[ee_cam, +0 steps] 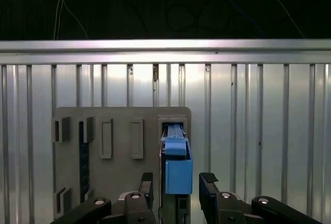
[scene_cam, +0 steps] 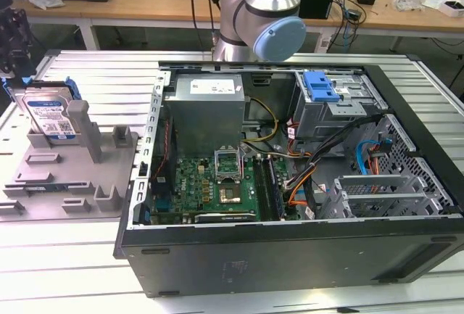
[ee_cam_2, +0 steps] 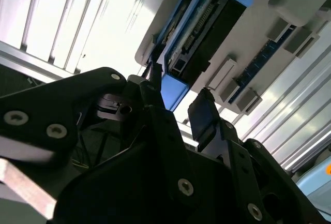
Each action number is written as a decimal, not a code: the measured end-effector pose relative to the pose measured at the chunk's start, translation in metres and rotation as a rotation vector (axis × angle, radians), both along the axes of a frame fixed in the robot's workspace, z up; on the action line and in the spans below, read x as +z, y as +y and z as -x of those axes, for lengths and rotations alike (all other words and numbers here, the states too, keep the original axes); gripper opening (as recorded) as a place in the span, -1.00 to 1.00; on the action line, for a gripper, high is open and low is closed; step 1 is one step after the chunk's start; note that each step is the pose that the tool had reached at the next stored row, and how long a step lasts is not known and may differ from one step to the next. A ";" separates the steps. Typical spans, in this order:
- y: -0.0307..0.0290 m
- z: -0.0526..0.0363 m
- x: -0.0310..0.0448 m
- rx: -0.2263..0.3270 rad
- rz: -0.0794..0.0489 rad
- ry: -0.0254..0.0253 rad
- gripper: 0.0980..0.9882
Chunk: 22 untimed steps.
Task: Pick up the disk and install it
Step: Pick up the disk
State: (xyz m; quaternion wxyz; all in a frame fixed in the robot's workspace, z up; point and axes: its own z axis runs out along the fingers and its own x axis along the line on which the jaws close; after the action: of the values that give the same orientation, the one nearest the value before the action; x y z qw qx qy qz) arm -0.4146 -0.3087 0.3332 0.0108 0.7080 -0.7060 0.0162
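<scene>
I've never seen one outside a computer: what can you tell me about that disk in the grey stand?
The disk is flat, silver metal with a white-and-blue label, framed by a blue plastic rail. It stands upright on edge in a slot of the grey holder, outside the computer case. The open claw straddles its top, a gap each side.

Grey arm with its blue-capped joint at the far side of the scene, black gripper facing down in the first wrist view, its two fingers parallel and spread apart.
</scene>
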 end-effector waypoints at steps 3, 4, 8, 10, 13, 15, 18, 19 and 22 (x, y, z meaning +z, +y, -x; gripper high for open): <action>0.0001 0.0003 -0.0017 0.000 0.000 0.0000 -0.14; 0.0001 0.0004 -0.0027 0.000 0.000 0.0001 -0.14; 0.0001 0.0005 -0.0059 0.000 0.000 0.0000 -0.14; 0.0001 0.0007 -0.0069 0.000 0.000 0.0001 -0.14; 0.0000 0.0013 -0.0088 0.000 0.000 0.0000 -0.14; 0.0001 0.0016 -0.0101 0.000 0.000 0.0000 -0.14; 0.0001 0.0016 -0.0128 0.000 0.000 0.0001 -0.14; 0.0001 0.0016 -0.0134 0.000 0.000 0.0000 -0.14; 0.0001 0.0016 -0.0154 0.000 0.000 0.0000 -0.14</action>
State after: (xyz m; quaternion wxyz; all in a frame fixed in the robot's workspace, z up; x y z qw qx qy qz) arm -0.4162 -0.3086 0.3179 0.0108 0.7079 -0.7060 0.0162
